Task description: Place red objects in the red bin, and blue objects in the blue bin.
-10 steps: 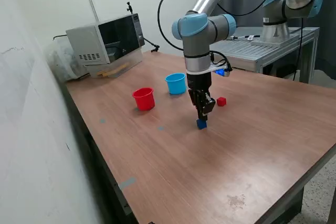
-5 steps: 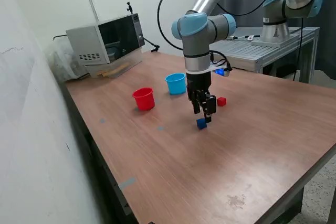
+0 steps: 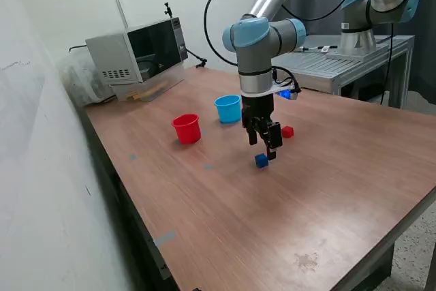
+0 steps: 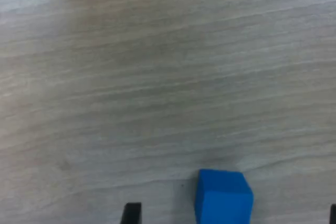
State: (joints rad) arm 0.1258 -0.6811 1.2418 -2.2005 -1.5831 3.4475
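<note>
A dark blue cube (image 3: 261, 161) lies on the wooden table (image 3: 225, 223), also seen in the wrist view (image 4: 223, 196). My gripper (image 3: 263, 146) hangs just above it, open and empty. In the wrist view the cube lies between its two spread fingertips (image 4: 132, 212). A red cube (image 3: 287, 131) lies on the table just toward the exterior view's right of the gripper. The red cup (image 3: 186, 128) and the light blue cup (image 3: 228, 108) stand upright toward the exterior view's left of the arm. I see no other cubes; the insides of the cups are not visible.
A microwave (image 3: 137, 49) stands at the table's far corner on the exterior view's left, by the white wall. A second arm (image 3: 381, 1) is mounted on a metal bench (image 3: 340, 63) behind the table on the right.
My gripper has opened above the blue cube. The cube has stayed in place on the table.
</note>
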